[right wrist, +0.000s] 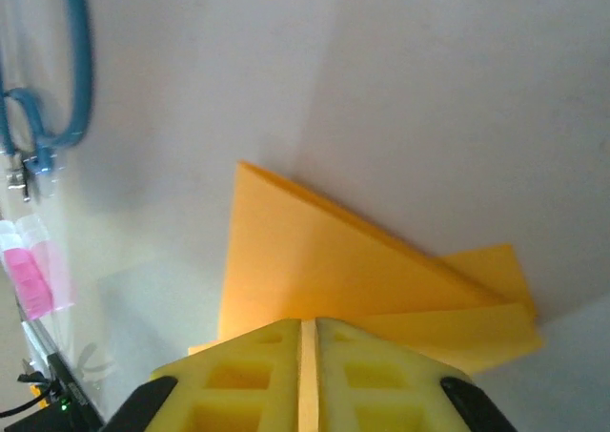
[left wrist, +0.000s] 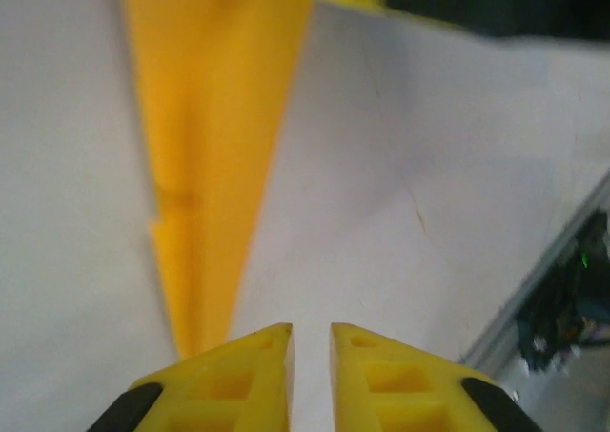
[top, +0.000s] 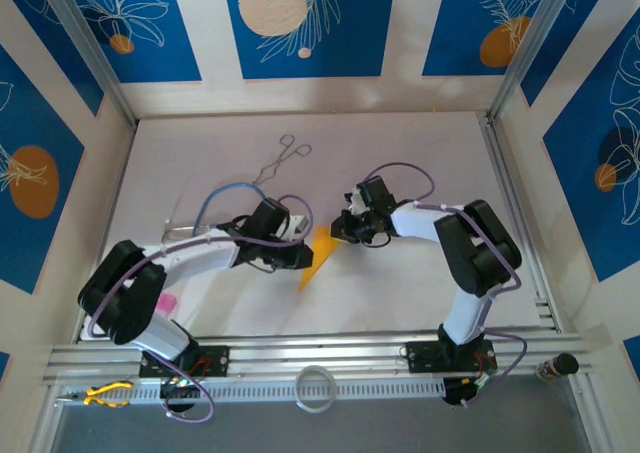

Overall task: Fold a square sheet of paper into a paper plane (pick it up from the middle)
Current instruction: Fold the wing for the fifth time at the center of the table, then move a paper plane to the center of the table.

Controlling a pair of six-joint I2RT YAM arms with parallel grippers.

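The square sheet of paper is folded into a slim orange-yellow paper plane (top: 320, 254) that lies on the white table between the two grippers. In the left wrist view the paper plane (left wrist: 205, 146) runs as a long narrow wedge up the left side. My left gripper (left wrist: 312, 329) (top: 303, 257) sits just right of its tip. Its jaws stand a little apart with bare table between them. My right gripper (right wrist: 308, 322) (top: 345, 229) is at the plane's wide end. Its jaws are nearly together, and the orange paper plane (right wrist: 315, 260) fills the thin slit.
Metal forceps (top: 281, 159) lie at the back of the table. A small pink slip (top: 166, 301) (right wrist: 29, 279) lies near the left arm's base. A blue cable (right wrist: 72, 70) loops at the left. A white ring (top: 316, 388) and yellow pliers (top: 105, 395) lie on the front rail.
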